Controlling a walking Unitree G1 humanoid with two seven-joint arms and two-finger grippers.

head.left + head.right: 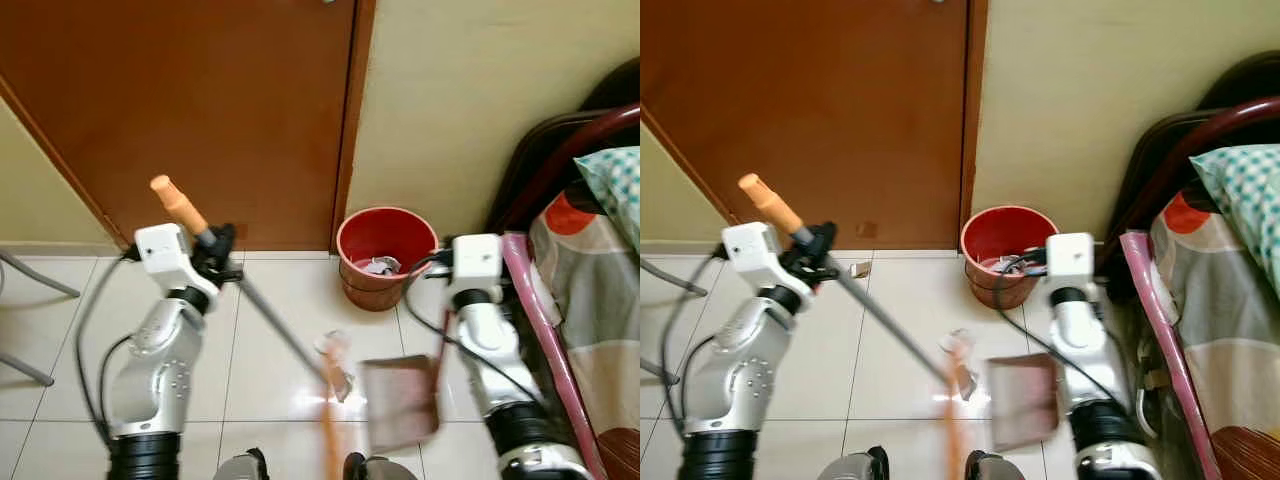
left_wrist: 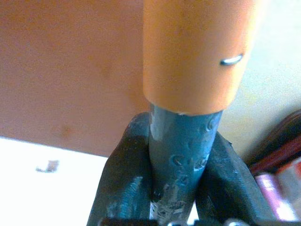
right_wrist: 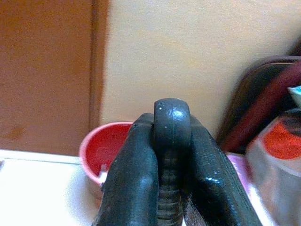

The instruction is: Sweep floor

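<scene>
My left gripper [image 1: 216, 250] is shut on the broom's grey pole [image 1: 285, 335], just below its orange grip [image 1: 176, 202]. The pole slants down to the blurred orange broom head [image 1: 329, 430] on the tiles. In the left wrist view both fingers [image 2: 124, 174] clamp the pole [image 2: 181, 155]. My right gripper [image 1: 441, 263] is shut on the black handle [image 3: 171, 122] of a brown dustpan [image 1: 400, 402], which sits low beside the broom head. A crumpled bit of litter [image 1: 335, 348] lies by the pole's lower end. A small scrap [image 1: 860, 268] rests near the door.
A red bucket [image 1: 386, 255] holding rubbish stands against the wall beside the brown door [image 1: 200, 100]. A bed with patterned bedding [image 1: 600, 270] and a maroon frame [image 1: 535, 300] runs along the right. Grey chair legs [image 1: 35, 280] show at the left edge.
</scene>
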